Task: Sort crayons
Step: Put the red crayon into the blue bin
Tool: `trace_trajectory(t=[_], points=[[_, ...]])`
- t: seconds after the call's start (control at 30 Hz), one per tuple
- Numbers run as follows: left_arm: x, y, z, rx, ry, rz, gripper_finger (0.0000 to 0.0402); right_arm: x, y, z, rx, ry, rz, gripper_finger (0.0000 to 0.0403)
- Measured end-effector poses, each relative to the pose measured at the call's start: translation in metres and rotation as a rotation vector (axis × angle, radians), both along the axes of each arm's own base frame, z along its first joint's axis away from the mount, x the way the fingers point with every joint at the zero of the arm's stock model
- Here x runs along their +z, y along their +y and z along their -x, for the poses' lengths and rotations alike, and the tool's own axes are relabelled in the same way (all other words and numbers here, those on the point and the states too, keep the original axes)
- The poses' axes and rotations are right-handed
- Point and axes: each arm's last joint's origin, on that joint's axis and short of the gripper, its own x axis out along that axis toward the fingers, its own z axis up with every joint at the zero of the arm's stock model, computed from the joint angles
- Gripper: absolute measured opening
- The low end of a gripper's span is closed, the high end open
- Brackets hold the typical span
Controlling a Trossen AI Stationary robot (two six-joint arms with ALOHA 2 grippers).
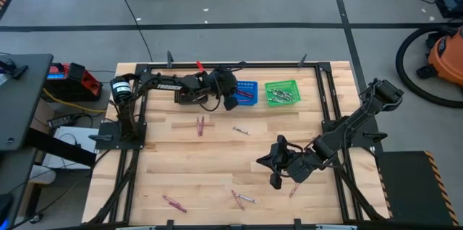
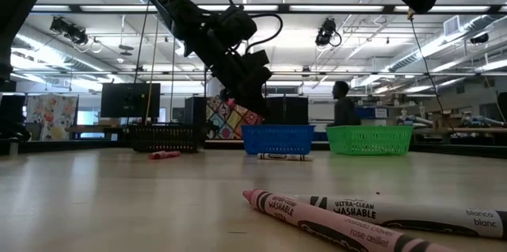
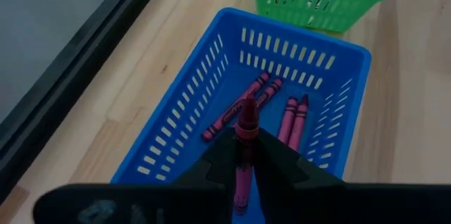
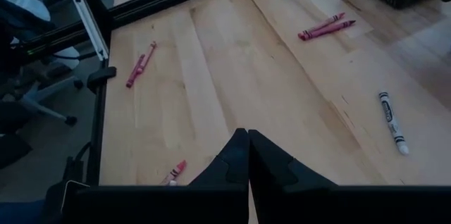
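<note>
Presently, left gripper [image 3: 243, 155] grips a magenta crayon [image 3: 244, 146] over the blue basket [image 3: 345, 58] at upper centre; several crayons [image 1: 173, 203] remain loose on the table, right gripper [image 4: 248, 155] closed, empty.

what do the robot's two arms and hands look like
Both arms are dark, jointed segments. The left arm has white lettering along one link and black cables looping near its hand. Each hand has two dark fingers tapering to wedge tips; the right hand looks the same, on an equally black arm.

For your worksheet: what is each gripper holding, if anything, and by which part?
Left gripper grips a red crayon by its lower half, above the blue basket. Right gripper holds nothing.
</note>
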Motion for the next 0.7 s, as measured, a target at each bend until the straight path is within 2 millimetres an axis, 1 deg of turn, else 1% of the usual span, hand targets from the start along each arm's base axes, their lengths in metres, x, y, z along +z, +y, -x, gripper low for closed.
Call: trace_trajectory(t=[0.7], points=[[-0.0001,-0.0011,-0.0004,-0.010,-0.010,0.028,0.0045,-0.0004,-0.0002,0.0002,-0.001,0.004,0.001,0.0010]])
